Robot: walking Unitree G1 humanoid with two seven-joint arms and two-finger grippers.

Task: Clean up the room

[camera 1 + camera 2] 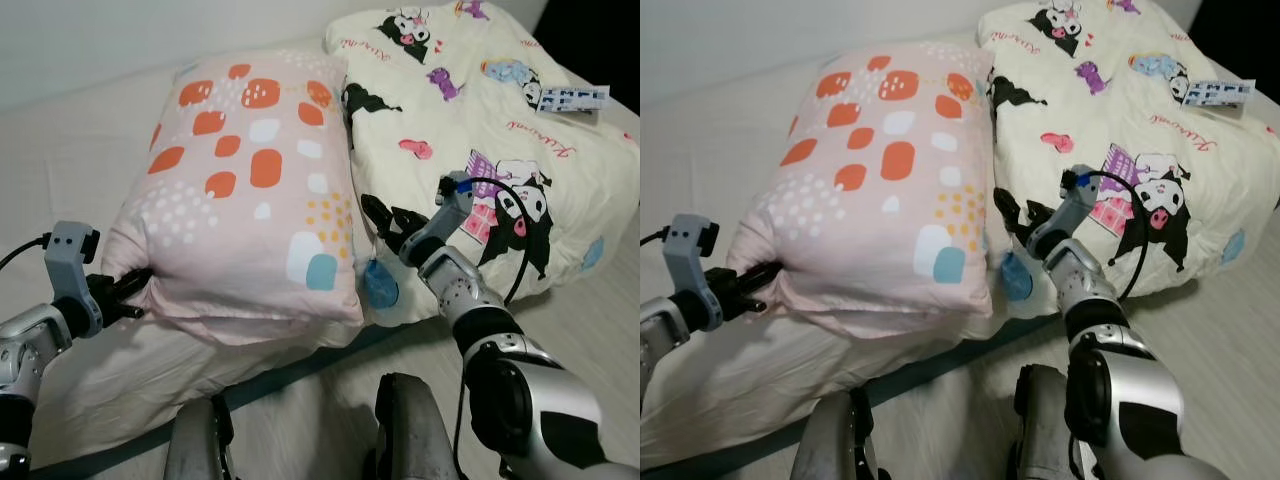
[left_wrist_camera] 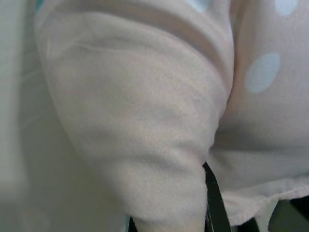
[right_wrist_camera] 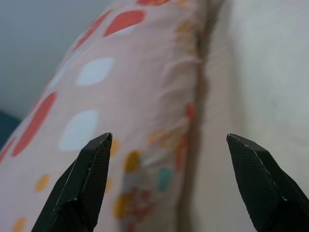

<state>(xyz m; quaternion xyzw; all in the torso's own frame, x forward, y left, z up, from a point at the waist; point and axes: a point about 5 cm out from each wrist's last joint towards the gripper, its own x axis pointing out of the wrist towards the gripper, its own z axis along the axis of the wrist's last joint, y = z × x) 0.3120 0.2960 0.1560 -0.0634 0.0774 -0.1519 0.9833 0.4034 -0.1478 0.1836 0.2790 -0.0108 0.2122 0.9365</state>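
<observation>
On bed, my left end effector (image 1: 135, 285) clamps pillow (image 1: 245, 190) corner to move it; right end effector (image 1: 385, 222) spread apart beside quilt (image 1: 480, 130).

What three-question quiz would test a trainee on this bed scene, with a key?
1. True or false: the right gripper is shut on the quilt.
2. Which gripper has hold of the pillow? A) left B) right C) neither
3. Fill in: the pillow lies to the robot's ____ of the quilt.

Key:
1. False. Its fingers stand open, aimed at the seam where pillow and quilt meet.
2. A. The left gripper pinches the pillow's near left corner; the left wrist view shows fabric bunched over a finger.
3. Left. The two lie side by side on the bed, touching.
</observation>
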